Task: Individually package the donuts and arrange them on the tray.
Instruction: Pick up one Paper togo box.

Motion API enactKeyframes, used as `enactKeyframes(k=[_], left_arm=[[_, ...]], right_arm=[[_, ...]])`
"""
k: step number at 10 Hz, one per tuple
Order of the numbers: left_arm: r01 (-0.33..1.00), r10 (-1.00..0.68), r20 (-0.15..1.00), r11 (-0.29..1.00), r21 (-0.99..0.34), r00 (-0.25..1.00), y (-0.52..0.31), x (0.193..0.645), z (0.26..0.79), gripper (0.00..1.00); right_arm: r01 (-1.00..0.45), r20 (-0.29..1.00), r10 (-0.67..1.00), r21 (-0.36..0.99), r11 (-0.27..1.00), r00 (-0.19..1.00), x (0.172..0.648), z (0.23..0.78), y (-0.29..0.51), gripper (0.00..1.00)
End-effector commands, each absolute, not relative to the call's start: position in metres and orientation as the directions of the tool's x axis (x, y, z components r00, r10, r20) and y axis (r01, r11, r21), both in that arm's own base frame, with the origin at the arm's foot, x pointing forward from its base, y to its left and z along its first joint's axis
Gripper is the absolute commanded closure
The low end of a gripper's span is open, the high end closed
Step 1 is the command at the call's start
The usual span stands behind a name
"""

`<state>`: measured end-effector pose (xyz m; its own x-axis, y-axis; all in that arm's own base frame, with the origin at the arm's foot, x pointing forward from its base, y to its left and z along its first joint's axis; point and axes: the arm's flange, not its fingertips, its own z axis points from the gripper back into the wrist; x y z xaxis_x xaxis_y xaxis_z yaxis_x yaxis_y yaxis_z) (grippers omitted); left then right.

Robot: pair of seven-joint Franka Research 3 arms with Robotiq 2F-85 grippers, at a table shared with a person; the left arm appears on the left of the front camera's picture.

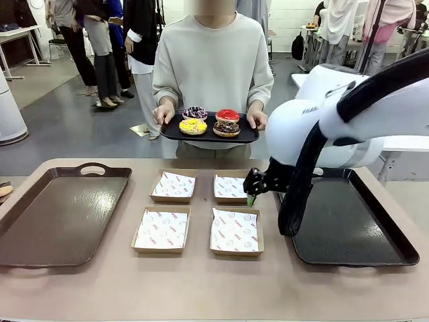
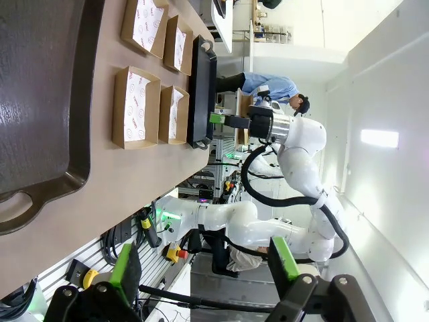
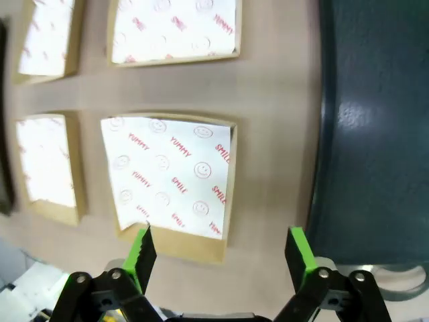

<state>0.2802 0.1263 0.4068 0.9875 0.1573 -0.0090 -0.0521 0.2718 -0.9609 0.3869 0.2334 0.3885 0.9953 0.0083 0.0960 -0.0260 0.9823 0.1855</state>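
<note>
The right arm [image 1: 348,114] reaches in over the tabletop [image 1: 201,288] from its right side, elbow bent and wrist turned down. The right tool [image 1: 252,191] points down above the tabletop's middle, clear of the surface, its green pads [image 3: 299,249] spread wide with nothing between them. The left tool [image 2: 204,265] is raised and aimed level across the tabletop toward the right arm, jaws wide and empty. The person's hands [image 1: 163,113] sit beyond the tabletop's far edge, curled in a grip, well apart.

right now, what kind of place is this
Probably a robotics lab staged as a donut-packing counter: a white robot arm over the table, paper-lined boxes set out, other people standing around behind.
</note>
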Motion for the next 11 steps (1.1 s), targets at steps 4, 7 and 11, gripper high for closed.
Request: enactKeyframes(k=[4, 7, 11], left_arm=[[-0.048, 0.161, -0.006, 0.258, -0.965, 0.987, 0.127, 0.280, 0.408, 0.00], [-0.048, 0.161, -0.006, 0.258, -0.965, 0.987, 0.127, 0.280, 0.408, 0.00], [-0.048, 0.161, -0.006, 0.258, -0.965, 0.987, 0.127, 0.280, 0.408, 0.00]], right_arm=[[-0.035, 0.089, 0.020, 0.164, 0.986, 0.996, 0.387, 0.385, 0.243, 0.00], [-0.035, 0.089, 0.020, 0.164, 0.986, 0.996, 0.387, 0.385, 0.243, 0.00], [-0.004, 0.085, -0.008, 0.140, 0.990, 0.996, 0.384, 0.370, 0.244, 0.00]])
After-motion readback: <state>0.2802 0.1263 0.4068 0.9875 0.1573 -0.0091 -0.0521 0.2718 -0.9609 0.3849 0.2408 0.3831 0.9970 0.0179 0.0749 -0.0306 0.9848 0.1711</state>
